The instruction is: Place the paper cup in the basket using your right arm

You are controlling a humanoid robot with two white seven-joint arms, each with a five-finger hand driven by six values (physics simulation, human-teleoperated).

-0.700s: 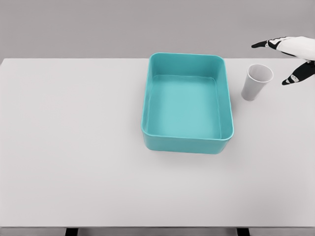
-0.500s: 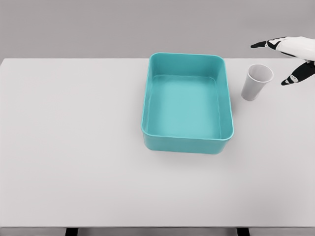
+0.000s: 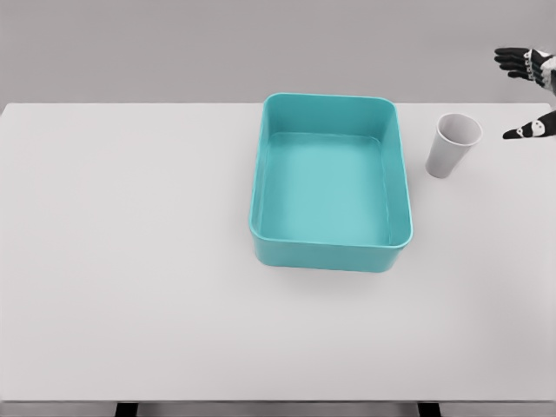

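Observation:
A white paper cup (image 3: 453, 146) stands upright on the table, just right of the teal basket (image 3: 328, 252). The basket is a rectangular tub with nothing inside it. My right hand (image 3: 521, 95) shows only at the right edge, a little right of the cup and apart from it. Its dark-tipped fingers (image 3: 514, 61) are spread above and the thumb lies lower, holding nothing. Most of the hand and the whole arm are cut off by the frame edge.
The white table (image 3: 130, 261) spans the view, with its far edge behind the basket and its front edge at the bottom. A grey wall stands behind it.
The right hand has drawn back to the right and slightly upward, away from the cup. Cup and basket have not moved.

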